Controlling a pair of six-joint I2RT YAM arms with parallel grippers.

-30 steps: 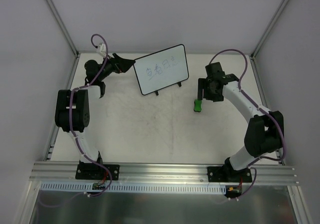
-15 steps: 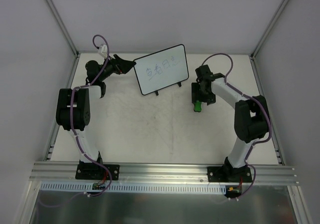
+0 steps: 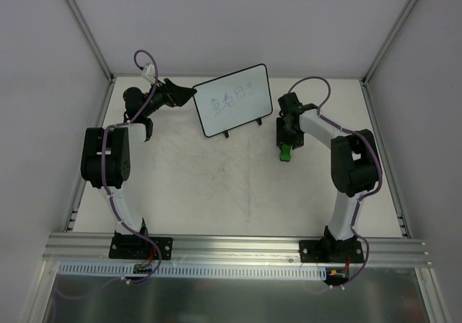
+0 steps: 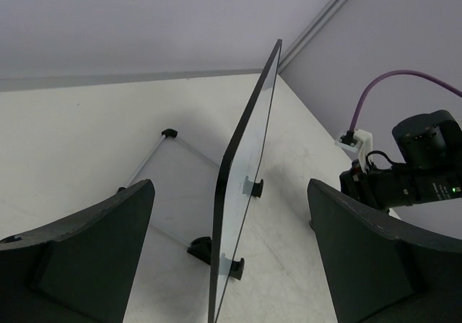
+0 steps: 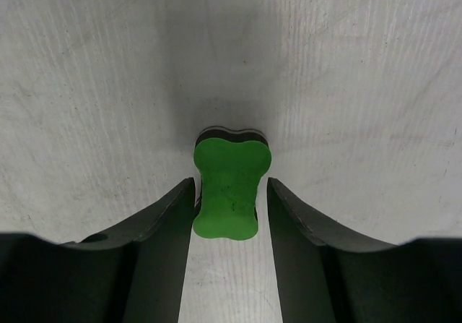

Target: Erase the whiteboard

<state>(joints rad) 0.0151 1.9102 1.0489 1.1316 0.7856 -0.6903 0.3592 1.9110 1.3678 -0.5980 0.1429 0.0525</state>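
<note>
The whiteboard [image 3: 232, 100] stands tilted on two black feet at the back of the table and bears blue-green writing. My left gripper [image 3: 186, 92] is open at its left edge. In the left wrist view the board [image 4: 249, 171] shows edge-on between the two spread fingers [image 4: 86, 243], apart from both. The green eraser [image 3: 286, 152] lies on the table right of the board. My right gripper [image 3: 286, 144] is low over it. In the right wrist view the eraser [image 5: 231, 182] lies between the fingertips [image 5: 184, 200], close to the left one, with a gap at the right one.
The white table [image 3: 216, 186] is walled by white panels with metal posts at the back corners. The right arm's wrist and purple cable [image 4: 404, 164] show beyond the board in the left wrist view. An aluminium rail [image 3: 238, 247] carries both arm bases.
My right arm has swung left and come down, so its gripper now straddles the green eraser. The left arm, board and eraser have not moved.
</note>
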